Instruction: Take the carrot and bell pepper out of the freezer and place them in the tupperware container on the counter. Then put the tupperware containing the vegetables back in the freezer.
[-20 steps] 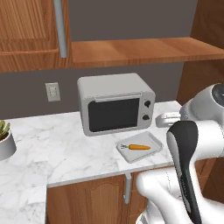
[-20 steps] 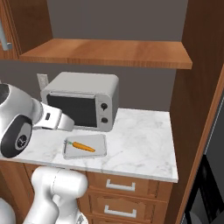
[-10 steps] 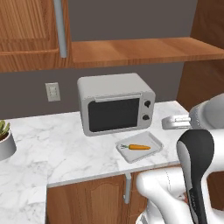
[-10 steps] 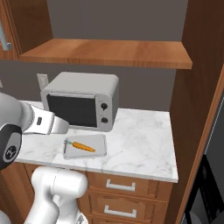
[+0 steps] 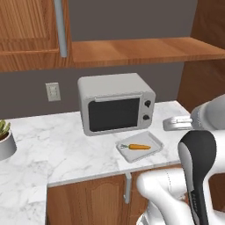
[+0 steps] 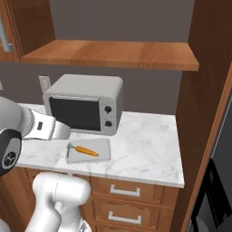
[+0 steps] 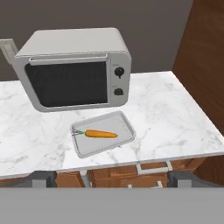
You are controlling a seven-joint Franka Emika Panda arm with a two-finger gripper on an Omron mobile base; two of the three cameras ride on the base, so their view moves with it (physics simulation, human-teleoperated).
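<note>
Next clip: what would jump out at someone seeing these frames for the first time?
The orange carrot lies alone in the shallow grey tupperware container on the white marble counter, the one bright spot there. Just behind it stands the boxy grey microwave, door shut, under a wooden wall shelf. In the hand view the open gripper looks down on the tray from the counter's front edge.

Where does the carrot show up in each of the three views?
Left base view: carrot right of centre, in the tupperware container.
Right base view: carrot left of centre, in the container.
Hand view: carrot just below centre, in the container.
Shared landmark: the microwave, directly behind the container.
</note>
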